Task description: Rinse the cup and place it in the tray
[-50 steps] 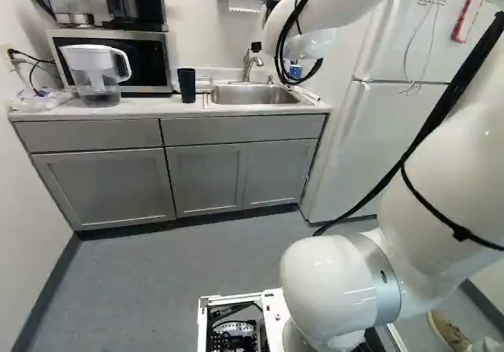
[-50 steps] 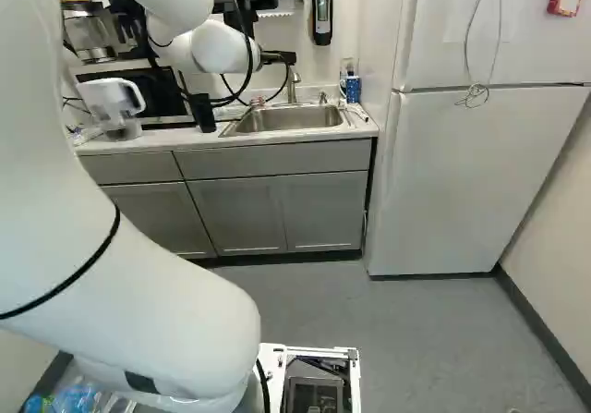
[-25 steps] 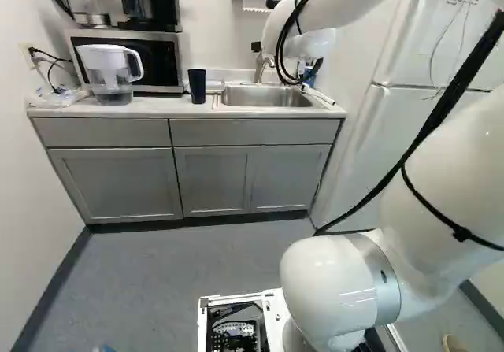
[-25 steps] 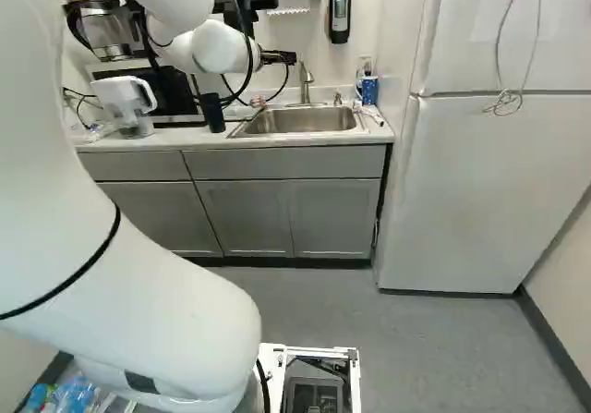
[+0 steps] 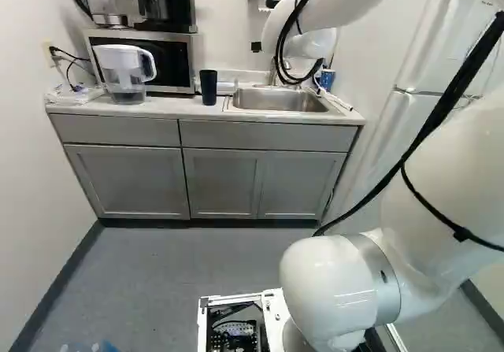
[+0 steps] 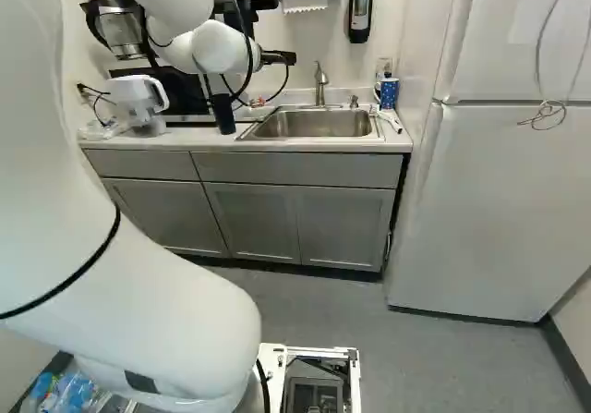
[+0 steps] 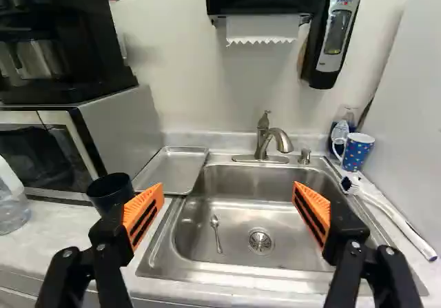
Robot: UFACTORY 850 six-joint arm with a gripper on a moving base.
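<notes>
The black gripper [image 6: 279,58] shows in the right base view in front of the wall above the counter. In the wrist view the gripper [image 7: 229,211] stands wide open, nothing between its orange pads. A dark cup [image 7: 109,192] is upright on the counter, partly behind one finger; it also shows as a dark cup [image 5: 208,87] in the left base view. The metal tray [image 7: 172,169] lies flat between microwave and sink. The steel sink [image 7: 234,215] holds a small spoon, under a faucet [image 7: 269,139]. A blue patterned mug [image 7: 357,151] stands at the sink's far corner.
A brush [image 7: 386,211] lies along the sink's side near the mug. The microwave [image 7: 62,149] with a coffee maker on it and a water pitcher [image 5: 122,72] stand on the counter. Paper towel and soap dispensers hang above. The fridge [image 6: 489,200] stands beside the counter.
The base has moved: counter, sink and fridge have shifted rightward in both base views and look somewhat nearer. The arm keeps its pose against its lowest joint.
</notes>
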